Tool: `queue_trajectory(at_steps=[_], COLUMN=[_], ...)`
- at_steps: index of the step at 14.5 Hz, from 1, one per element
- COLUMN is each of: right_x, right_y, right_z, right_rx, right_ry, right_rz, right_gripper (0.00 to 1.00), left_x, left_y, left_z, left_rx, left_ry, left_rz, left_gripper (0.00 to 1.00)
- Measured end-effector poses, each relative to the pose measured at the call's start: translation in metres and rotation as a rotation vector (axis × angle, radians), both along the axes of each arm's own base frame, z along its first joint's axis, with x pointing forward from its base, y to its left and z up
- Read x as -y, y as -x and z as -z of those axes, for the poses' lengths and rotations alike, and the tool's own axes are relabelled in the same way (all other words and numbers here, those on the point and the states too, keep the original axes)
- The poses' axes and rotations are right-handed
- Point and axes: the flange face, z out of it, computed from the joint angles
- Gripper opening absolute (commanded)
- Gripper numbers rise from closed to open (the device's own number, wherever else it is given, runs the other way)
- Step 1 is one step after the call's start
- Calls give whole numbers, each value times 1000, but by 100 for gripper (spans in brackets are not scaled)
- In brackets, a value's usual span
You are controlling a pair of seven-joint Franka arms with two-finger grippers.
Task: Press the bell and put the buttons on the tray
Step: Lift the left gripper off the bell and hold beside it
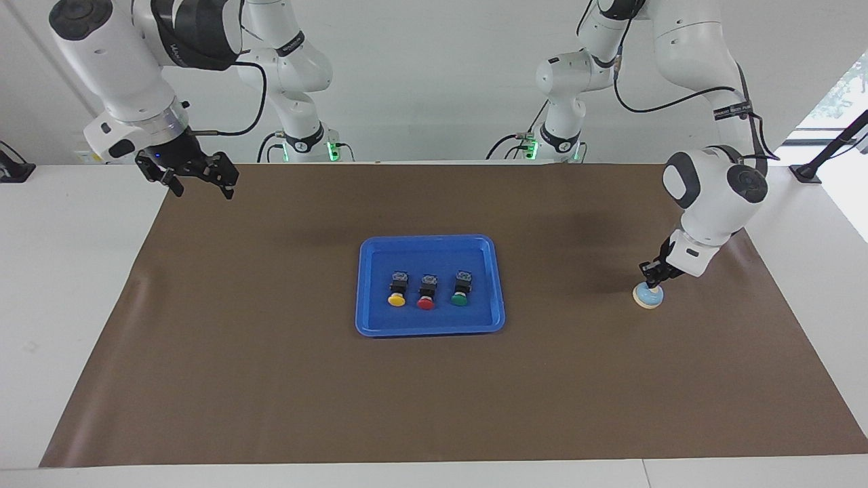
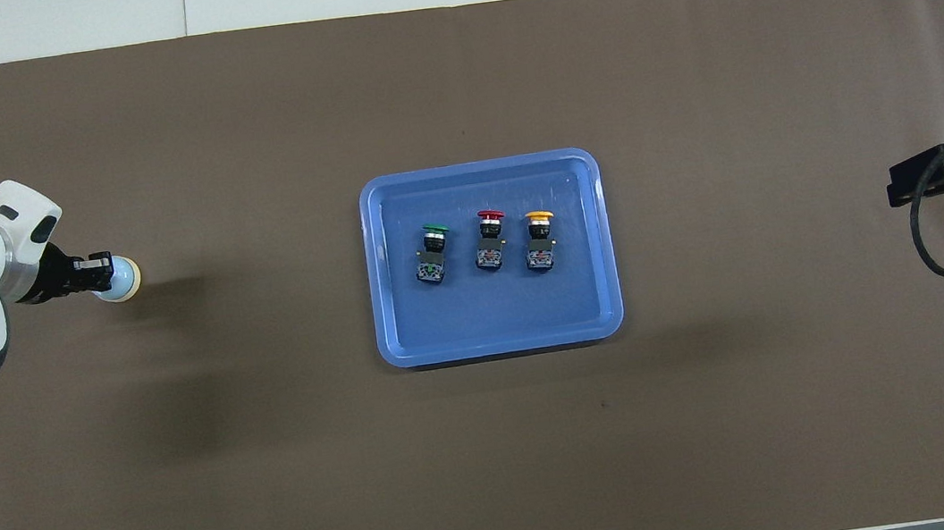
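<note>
Left jaws (image 1: 654,279) pressed together on bell (image 1: 647,295) near left-arm edge of bench (image 1: 271,379); right jaws (image 1: 196,179) spread, raised over right-arm corner. Tray (image 1: 369,318) mid-bench, holding yellow, red, green buttons (image 1: 426,291).

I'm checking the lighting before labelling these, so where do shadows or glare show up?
Facing view: daylight glare at the window edge, soft shadows beside the tray and the bell. Overhead view: a faint sheen on the tray's floor and a shadow beside the bell.

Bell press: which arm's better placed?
Left. The left gripper is down at the bell, while the right gripper waits raised at the right arm's end of the table. All buttons are on the tray.
</note>
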Motion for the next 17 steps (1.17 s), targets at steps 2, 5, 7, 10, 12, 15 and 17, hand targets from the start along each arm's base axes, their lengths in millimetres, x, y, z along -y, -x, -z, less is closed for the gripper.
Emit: queue_trajectory(at_steps=[2,5,7,10,12,15,17], right_x=[0,0,0,0,0,0,0], right_y=[0,0,0,0,0,0,0], right_z=[0,0,0,0,0,0,0], right_rx=[0,0,0,0,0,0,0], right_ry=[0,0,0,0,0,0,0], right_rz=[0,0,0,0,0,0,0], right_gripper=[100,100,100,100,100,100,100], left_x=[0,4,12,26,40,49,51], left_y=[-5,-15,-14,6,19,39,50], left_z=[-10,-46,-72,-110,-136,-173,-189], left_rx=[-30,-63,-78,-130,-130,-129,-128], left_ry=[2,4,4,-1,-8,-17,-21], left_rz=[1,12,25,48,69,82,84], left_gripper=[48,100,100,100,100,100,100])
